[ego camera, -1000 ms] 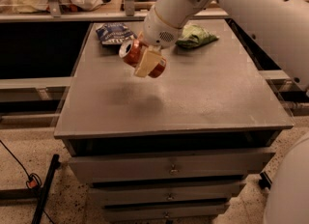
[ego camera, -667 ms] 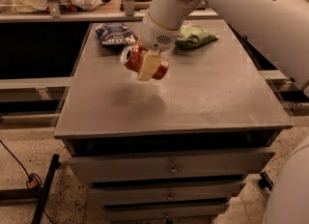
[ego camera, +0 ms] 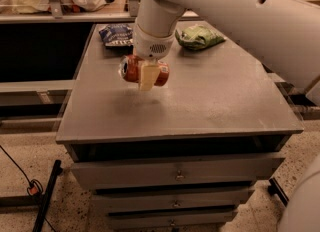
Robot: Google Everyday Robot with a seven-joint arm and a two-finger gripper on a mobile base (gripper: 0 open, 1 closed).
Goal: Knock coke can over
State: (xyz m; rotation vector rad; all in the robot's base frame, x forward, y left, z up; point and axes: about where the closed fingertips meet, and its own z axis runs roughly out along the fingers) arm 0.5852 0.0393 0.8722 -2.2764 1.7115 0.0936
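The red coke can lies on its side between the fingers of my gripper, its silver top pointing left. The gripper is shut on the can and holds it a little above the grey table top, over the left middle; a faint shadow lies beneath it. One pale finger crosses the front of the can. The white arm comes down from the upper right.
A blue snack bag lies at the back left of the table and a green snack bag at the back right. Drawers are below the table's front edge. A black rod and cable lie on the floor at the lower left.
The gripper with the can has moved down and a little toward the table's front. The can now lies more level.
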